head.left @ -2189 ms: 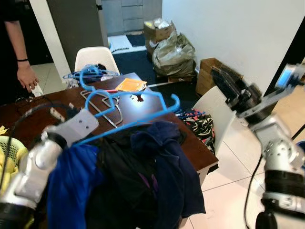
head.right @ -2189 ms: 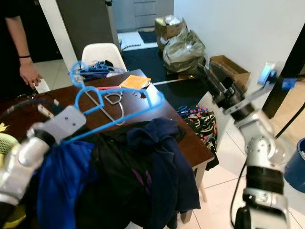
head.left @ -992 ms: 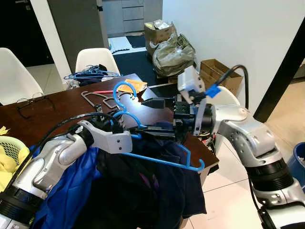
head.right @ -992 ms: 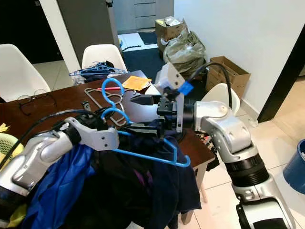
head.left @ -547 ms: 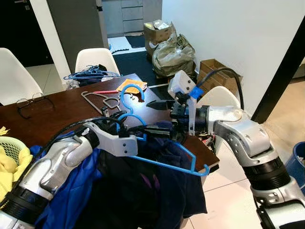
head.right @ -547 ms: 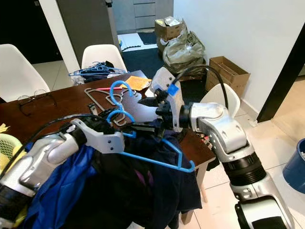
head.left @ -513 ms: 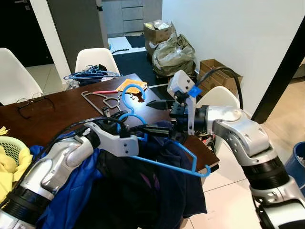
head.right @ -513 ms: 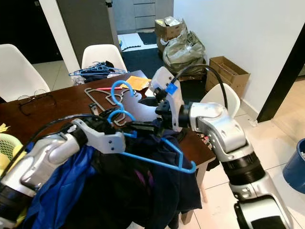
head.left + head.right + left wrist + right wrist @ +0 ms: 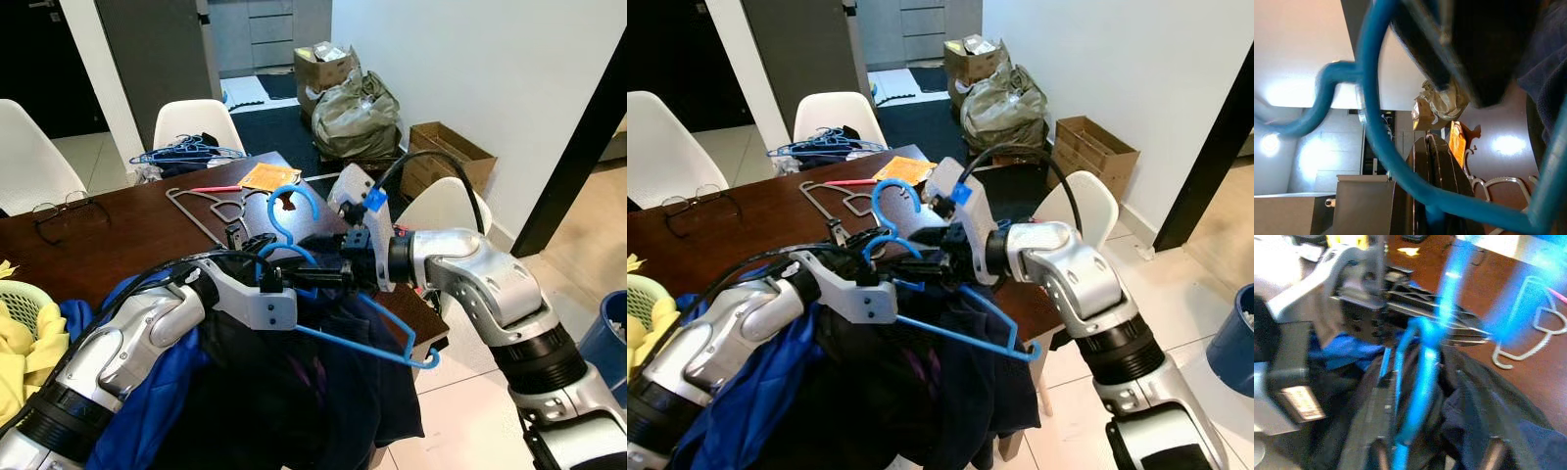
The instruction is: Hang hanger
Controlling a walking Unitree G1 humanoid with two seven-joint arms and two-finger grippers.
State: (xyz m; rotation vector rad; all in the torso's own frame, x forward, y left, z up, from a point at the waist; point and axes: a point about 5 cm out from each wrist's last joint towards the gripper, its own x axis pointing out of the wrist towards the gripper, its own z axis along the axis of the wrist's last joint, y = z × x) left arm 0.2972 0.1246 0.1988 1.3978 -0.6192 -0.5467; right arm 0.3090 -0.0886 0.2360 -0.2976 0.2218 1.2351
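Left gripper (image 9: 315,277) clamped on neck of blue hanger (image 9: 364,331), held over dark clothes pile (image 9: 294,392) on brown table (image 9: 108,240). Right gripper (image 9: 338,274) meets it at neck. Grey hangers (image 9: 211,211), orange paper (image 9: 267,175) behind.

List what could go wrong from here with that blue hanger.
1. Both the left gripper and the right gripper meet at the blue hanger's neck; pulling different ways could bend or snap it.
2. Its lower bar hangs against the dark clothes piled on the table edge and may snag, dragging them to the floor.
3. Its hook could catch the metal hangers behind.
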